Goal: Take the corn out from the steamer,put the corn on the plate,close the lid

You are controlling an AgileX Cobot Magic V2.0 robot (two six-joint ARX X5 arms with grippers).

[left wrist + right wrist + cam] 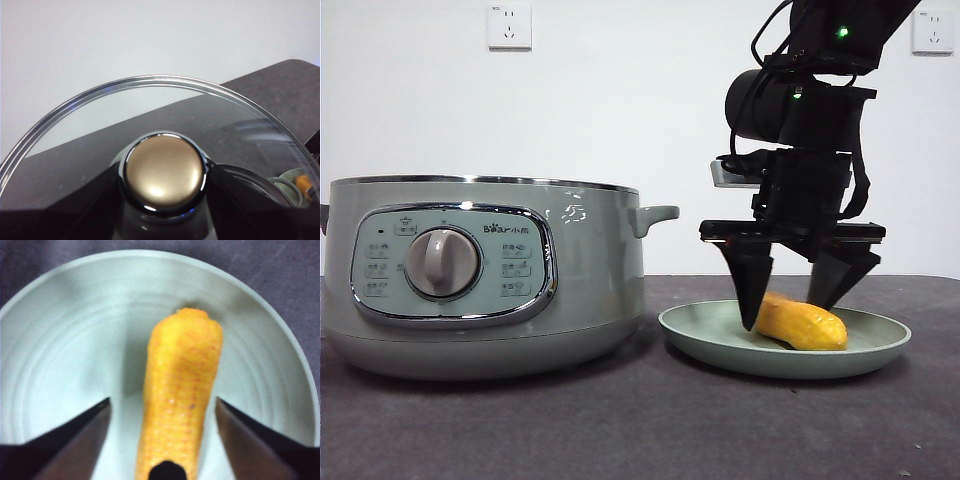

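Corn [803, 322] lying flat in the plate [880, 345], on its side, yellow-orange and bumpy; plate just beside the steamer [480, 275], on the dark tabletop [620, 420]

Right gripper [793, 298] low over the plate, jaws spread wide to either side of the cob with a gap on each side, gripping nothing; seen from its own wrist, corn [181, 390] running lengthwise between the two dark jaws, clear plate surface [60, 350] between cob and each jaw

Steamer uncovered, rim bare, dial and control panel facing the front camera

Left gripper [164, 200] clamped on the knob [164, 172] of the lid [150, 85], jaws pressed against both sides of it; glass and chrome rim arching beyond the knob, with tabletop seen through the glass; lid out of the front view, so its place relative to the steamer not clear

Two wall sockets [509, 25] on the white wall behind the steamer
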